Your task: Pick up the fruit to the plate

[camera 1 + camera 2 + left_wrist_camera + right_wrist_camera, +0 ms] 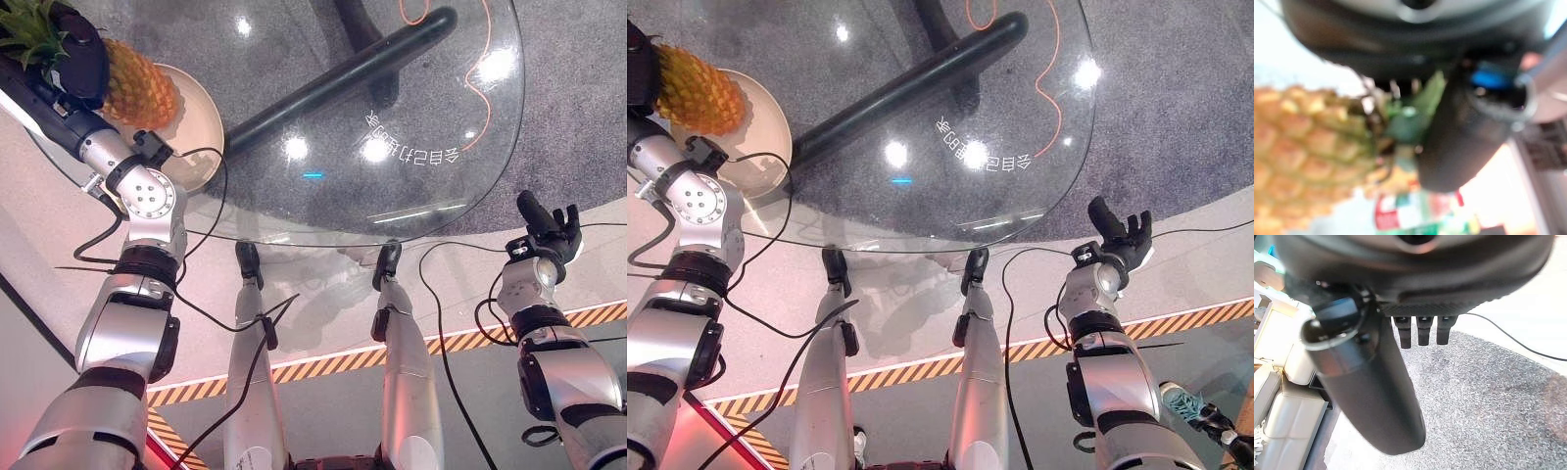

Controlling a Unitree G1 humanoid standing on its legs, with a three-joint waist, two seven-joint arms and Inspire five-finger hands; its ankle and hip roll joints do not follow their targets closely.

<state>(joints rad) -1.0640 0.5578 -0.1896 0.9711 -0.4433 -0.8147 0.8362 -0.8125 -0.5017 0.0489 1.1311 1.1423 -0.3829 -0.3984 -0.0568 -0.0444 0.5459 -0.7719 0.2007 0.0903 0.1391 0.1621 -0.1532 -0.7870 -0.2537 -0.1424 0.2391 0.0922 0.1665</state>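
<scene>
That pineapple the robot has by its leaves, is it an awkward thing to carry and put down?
Probably. The pineapple looks bulky beside the left hand, so it is likely heavy and may swing from its leafy crown. Its body is rounded, so it could roll on the plate. The bumpy skin should resist slipping.

Robot test lab or demo floor: hazard-striped tape (323, 365) is marking off the floor (grey carpet (578, 117) beyond), round glass table (470, 186) standing inside.
</scene>
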